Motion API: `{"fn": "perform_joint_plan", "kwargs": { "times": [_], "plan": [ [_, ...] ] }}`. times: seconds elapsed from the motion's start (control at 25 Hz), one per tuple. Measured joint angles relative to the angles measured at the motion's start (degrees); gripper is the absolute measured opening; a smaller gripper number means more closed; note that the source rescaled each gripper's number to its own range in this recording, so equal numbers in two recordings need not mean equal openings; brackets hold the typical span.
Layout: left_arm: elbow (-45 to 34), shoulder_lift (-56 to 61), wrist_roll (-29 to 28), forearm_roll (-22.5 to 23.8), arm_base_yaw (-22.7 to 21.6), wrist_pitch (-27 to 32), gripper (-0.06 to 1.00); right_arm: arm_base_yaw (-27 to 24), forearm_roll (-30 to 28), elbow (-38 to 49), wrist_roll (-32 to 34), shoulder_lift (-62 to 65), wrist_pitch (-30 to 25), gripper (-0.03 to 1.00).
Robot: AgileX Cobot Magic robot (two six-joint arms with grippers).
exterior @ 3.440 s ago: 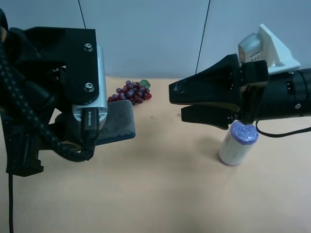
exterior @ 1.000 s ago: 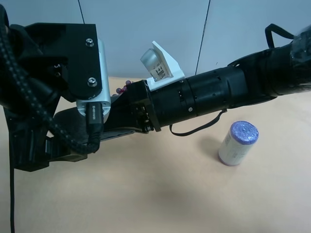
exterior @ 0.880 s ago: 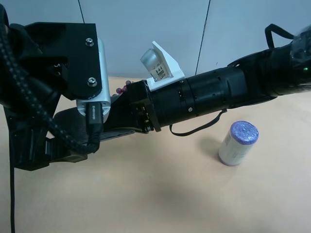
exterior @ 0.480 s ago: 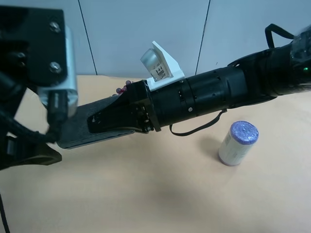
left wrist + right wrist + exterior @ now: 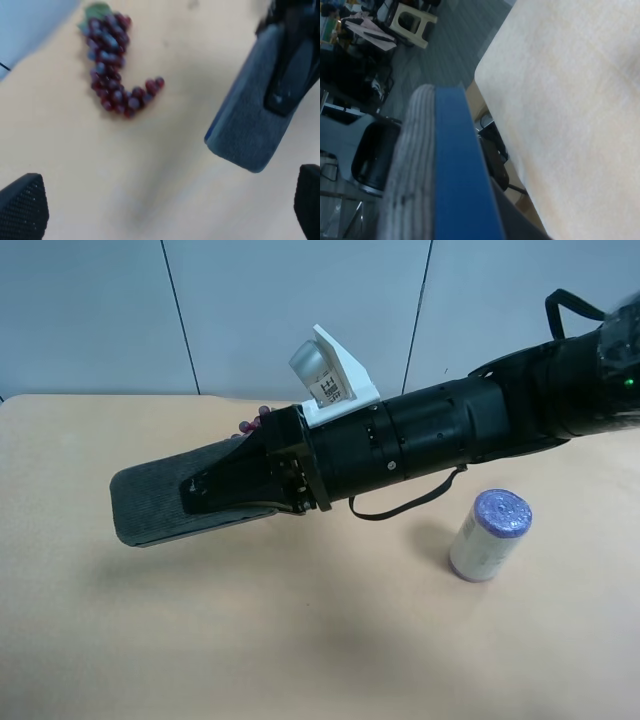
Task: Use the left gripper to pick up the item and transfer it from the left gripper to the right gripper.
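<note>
Above the pale tan tabletop [image 5: 300, 640], my right tool [image 5: 200, 488], the tapered black jaws at the end of my long black cylindrical arm with the white angular labelled bracket [image 5: 335, 375] on top, is closed on the small flat dark grey-green rectangular block with rounded corners [image 5: 150, 502]. The jaws pinch one end of the block across its flat faces. The rest juts out past the tips, roughly level and clear of the tabletop, with a faint shadow beneath it.

My right wrist camera looks along the block's edge from close by and shows a blue backing layer [image 5: 460, 170] against a grey felt layer [image 5: 410, 170].

My left tool [image 5: 162, 202] is spread wide and holds nothing. Its two black textured pads [image 5: 22, 207] sit at opposite corners of the left wrist view with bare tabletop between them, and the block hangs apart from them.

On the far side of my right arm lies the red-purple grape bunch [image 5: 112, 75], mostly hidden in the high view. A white can with a purple lid [image 5: 490, 535] stands on the tabletop near the arm, on its nearer side.
</note>
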State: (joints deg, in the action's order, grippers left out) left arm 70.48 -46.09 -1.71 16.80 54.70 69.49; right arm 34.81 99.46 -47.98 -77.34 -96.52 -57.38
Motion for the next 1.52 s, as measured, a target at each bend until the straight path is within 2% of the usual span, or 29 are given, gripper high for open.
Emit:
{"fn": "perform_joint_plan", "kwargs": {
  "times": [0.2, 0.48, 0.64, 0.96, 1.28, 1.52],
  "plan": [
    [-6.82, 12.85, -2.23, -0.98, 0.10, 0.06, 1.00, 0.00, 0.00, 0.00, 0.00, 0.00, 0.00, 0.00],
    [-26.46, 28.40, -2.44, -8.74, 0.10, 0.18, 1.00, 0.00, 0.00, 0.00, 0.00, 0.00, 0.24, 0.00],
    [-33.09, 35.31, -2.44, -11.07, 0.10, -0.72, 1.00, 0.00, 0.00, 0.00, 0.00, 0.00, 1.23, 0.00],
    [-36.49, 45.65, -0.19, -11.49, 0.10, -3.02, 1.00, 0.00, -0.05, 0.00, 0.22, 0.00, 3.53, 0.00],
    [-39.15, 46.34, 0.44, -15.12, 0.10, -3.54, 1.00, 0.00, -0.05, 0.00, 1.77, 0.00, 6.04, 0.00],
    [-41.31, 46.39, 0.58, -13.87, 0.10, -8.00, 1.00, 0.00, -0.05, 0.00, 2.14, 0.00, 6.15, 0.00]
  ]
}}
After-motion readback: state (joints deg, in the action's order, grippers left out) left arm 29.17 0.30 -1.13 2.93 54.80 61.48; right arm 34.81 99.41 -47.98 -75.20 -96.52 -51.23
